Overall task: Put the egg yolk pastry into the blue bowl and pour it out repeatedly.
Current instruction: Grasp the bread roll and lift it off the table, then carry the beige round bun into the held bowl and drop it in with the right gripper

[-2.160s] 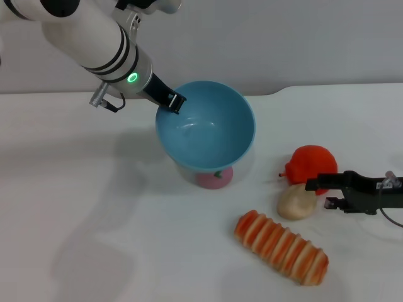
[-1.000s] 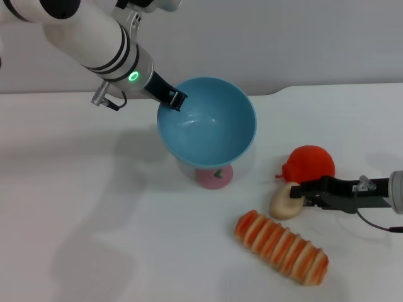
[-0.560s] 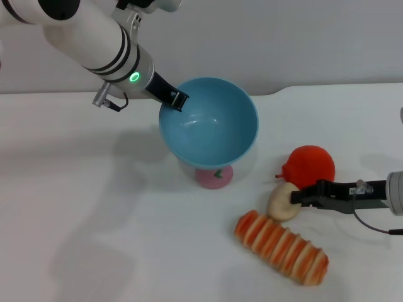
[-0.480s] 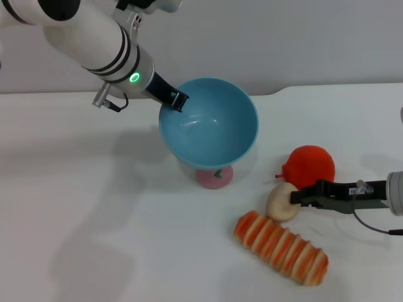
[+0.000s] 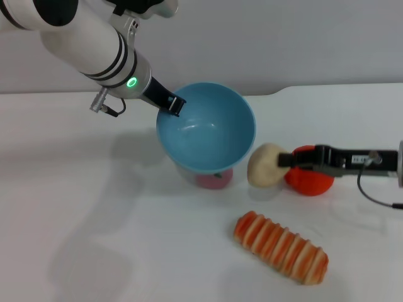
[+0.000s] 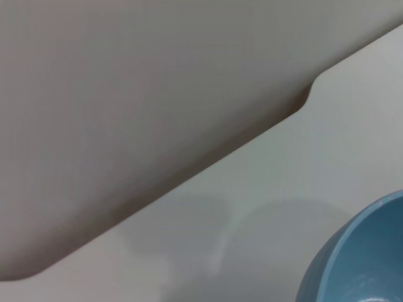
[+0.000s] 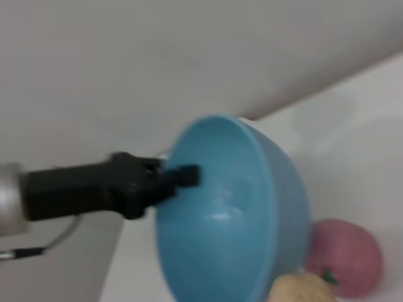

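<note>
Egg yolk pastry [image 5: 266, 165] now lifted bowlward, right hand [image 5: 291, 160] outstretched.

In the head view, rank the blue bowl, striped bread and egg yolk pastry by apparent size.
1. blue bowl
2. striped bread
3. egg yolk pastry

The bowl and pastry are held up nearer the camera, but the gaps look clear.

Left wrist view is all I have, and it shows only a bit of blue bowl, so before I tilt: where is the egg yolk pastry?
Observer: The egg yolk pastry is lifted, held by the right gripper just outside the blue bowl.
Operator: Is my gripper on the bowl?
Observer: Yes, the left gripper clamps its far rim.
Operator: Anything underneath?
Observer: A pink peach lies on the table under the raised bowl.
</note>
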`<state>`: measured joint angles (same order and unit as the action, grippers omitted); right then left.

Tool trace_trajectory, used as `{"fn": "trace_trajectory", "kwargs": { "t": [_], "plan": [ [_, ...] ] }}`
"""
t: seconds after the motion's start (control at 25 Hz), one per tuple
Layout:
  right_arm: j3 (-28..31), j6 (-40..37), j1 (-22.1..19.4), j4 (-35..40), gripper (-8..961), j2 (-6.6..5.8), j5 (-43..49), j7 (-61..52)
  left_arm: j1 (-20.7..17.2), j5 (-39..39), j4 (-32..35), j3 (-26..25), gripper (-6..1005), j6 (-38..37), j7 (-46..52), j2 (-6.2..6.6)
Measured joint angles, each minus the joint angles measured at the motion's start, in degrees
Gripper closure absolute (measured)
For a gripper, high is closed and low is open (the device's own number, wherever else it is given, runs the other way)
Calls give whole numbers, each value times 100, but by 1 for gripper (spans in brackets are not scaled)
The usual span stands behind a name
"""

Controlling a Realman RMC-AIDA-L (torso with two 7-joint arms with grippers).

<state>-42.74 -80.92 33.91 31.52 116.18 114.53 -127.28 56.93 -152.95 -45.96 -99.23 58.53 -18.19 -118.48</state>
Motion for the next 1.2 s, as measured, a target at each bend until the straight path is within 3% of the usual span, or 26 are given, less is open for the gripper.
{"fn": "trace_trajectory", "kwargs": {
  "t": [0.44,0.6,0.92,1.2],
  "plan": [
    [7,-500,386,469,942,-21,-489,28,38,128,-181,56,999,359,0,6],
    [13,-222,498,465,947,-25,-583,91,30,161,-237,61,999,412,0,5],
    [-52,631,998,-42,952,140,-590,677,24,290,-247,69,1000,382,-8,19],
    [-64,961,1268,-446,935,194,-584,853,9,294,-235,71,1000,364,-16,19]
  ]
}}
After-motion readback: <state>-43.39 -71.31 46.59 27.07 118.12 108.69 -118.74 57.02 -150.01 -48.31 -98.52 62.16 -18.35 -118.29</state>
